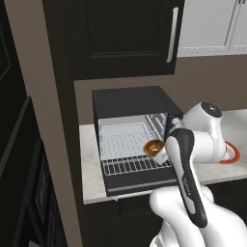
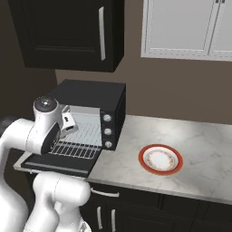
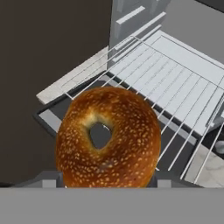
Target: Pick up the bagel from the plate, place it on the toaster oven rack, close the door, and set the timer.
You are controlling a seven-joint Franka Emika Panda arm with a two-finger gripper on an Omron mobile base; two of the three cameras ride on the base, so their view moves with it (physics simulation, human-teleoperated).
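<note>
Your pincer (image 1: 159,153) is clamped on the bagel (image 3: 108,138), and you've got it hanging over the front right part of the toaster oven rack (image 1: 129,144), just above the wires as far as I can judge. In the hand view the ring stands nearly face-on to the camera, seeds and centre hole plain to see, with the grid running away behind it.

Watch the release here. You're near the front edge of the rack, so if you let go with the bagel on its edge, I'd expect it could roll forward onto the door (image 2: 59,164), which lies folded down flat, and then shutting it would trap the bread. The right wall of the oven also sits close beside your wrist, so a sideways swing might clip it.

The plate (image 2: 160,159) rests bare on the tabletop (image 2: 204,149), well to the right of the oven, its red-orange rim clear in the right base view. The tabletop is pale marbled stone. Three knobs (image 2: 108,131) run down the oven's right panel; the timer is presumably among them. Dark cabinets (image 2: 68,31) hang above the oven, white ones (image 2: 186,27) further right, against a brown wall.
</note>
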